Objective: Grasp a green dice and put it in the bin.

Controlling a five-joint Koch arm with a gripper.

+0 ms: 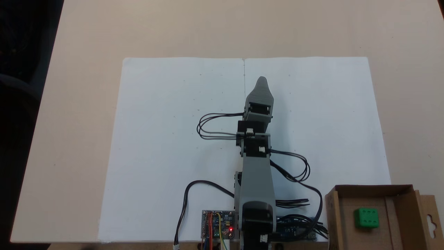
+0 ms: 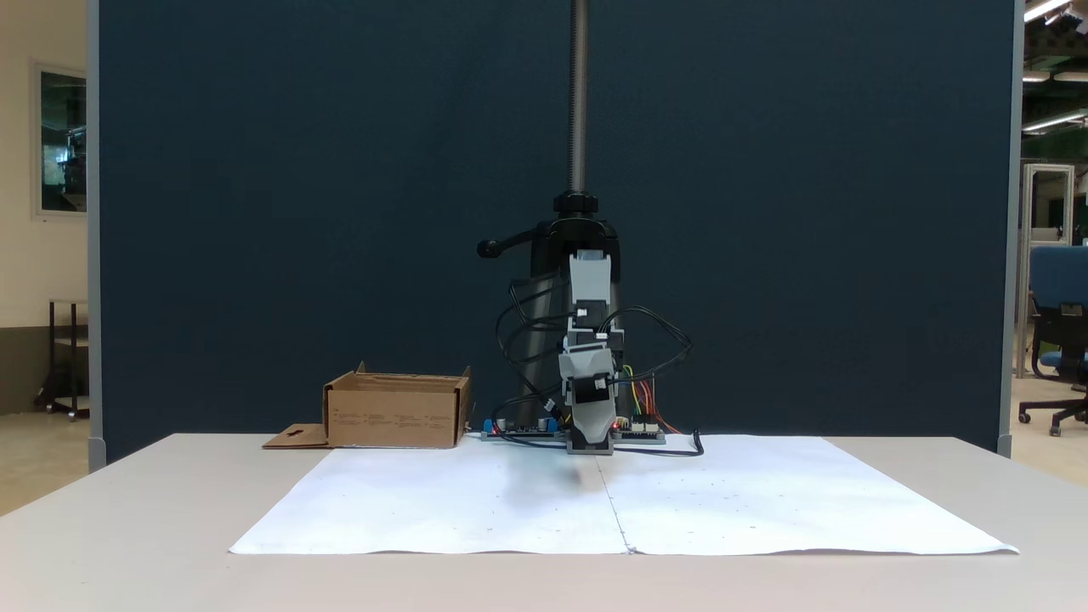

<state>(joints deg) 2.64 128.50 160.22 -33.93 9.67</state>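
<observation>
The green dice [image 1: 366, 217] already lies inside the bin [image 1: 332, 211], on its floor toward the left half as the top-down fixed view shows it, a little apart from the walls. Judged from that, the putting-in is done and nothing seems left but for the arm to settle.

The arm stretches out over the white paper [image 1: 166, 139] on the table [image 1: 86, 34], well apart from the bin, which stands at the near right corner in the top-down view and at the far left beside the arm's base in the front fixed view [image 2: 395, 414]. The pincer [image 1: 262, 82] points away from the base toward the far side of the paper. Its jaws lie one over the other in both fixed views, so I cannot tell whether they are apart or together; nothing green shows at the tip.

The dice is a small bright green cube with rounded edges, its top face showing six darker sunken pips in two rows. It sits flat and square, not tilted. The bin is a low brown cardboard box with flaps and a tab with a hang-hole on its right.
</observation>
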